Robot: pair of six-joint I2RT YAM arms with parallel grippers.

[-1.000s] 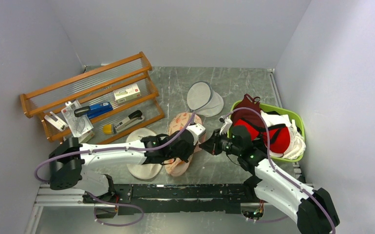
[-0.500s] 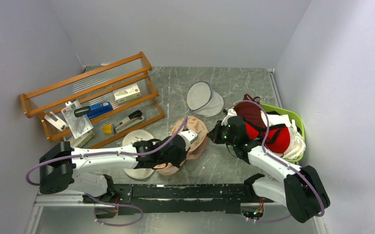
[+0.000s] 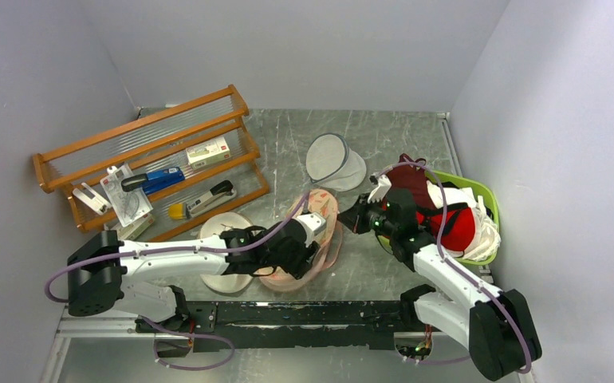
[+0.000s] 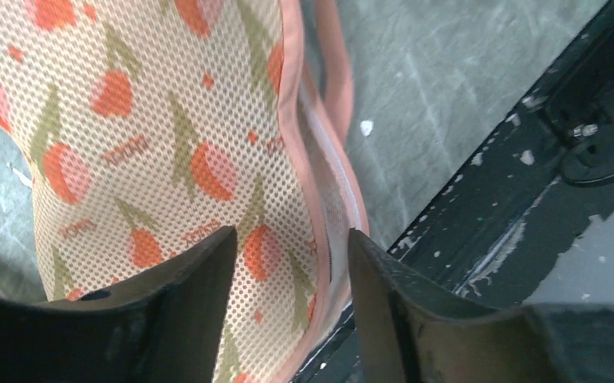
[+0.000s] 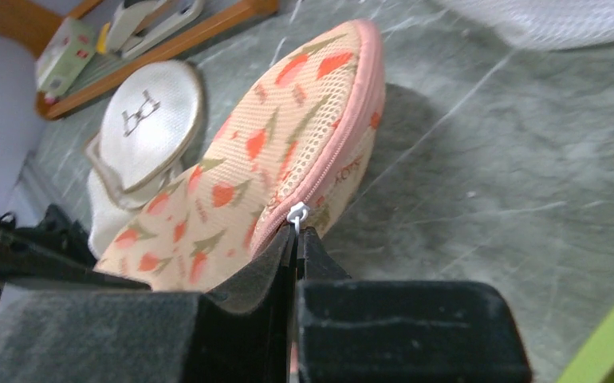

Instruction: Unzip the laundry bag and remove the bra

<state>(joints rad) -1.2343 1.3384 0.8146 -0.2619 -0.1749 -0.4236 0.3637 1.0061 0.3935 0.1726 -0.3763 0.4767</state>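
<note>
My right pincer [image 5: 297, 235] is pinched together on the small white zipper pull [image 5: 297, 213] of the laundry bag [image 3: 325, 214]. The bag sits mid-counter [image 3: 383, 136] between the two arms, near the front edge, with its pull end seemingly raised. A cream mesh bag [image 5: 148, 112] lies just beside it. My left pincer [image 4: 288, 239] hangs over the bag's printed side, fingers apart and gripping nothing, with the pink zipper rim [image 4: 292, 120] in the gap.

The bra shows in no view; I judge it is inside. To run the zip cleanly, I would first close the left pincer on the rim close behind the pull to anchor the bag. Then I would lead the pull along the rim's curve, not straight away from it. If the bag drags along, I would stop and re-anchor, since that thin tab could slip from the fingertips.
</note>
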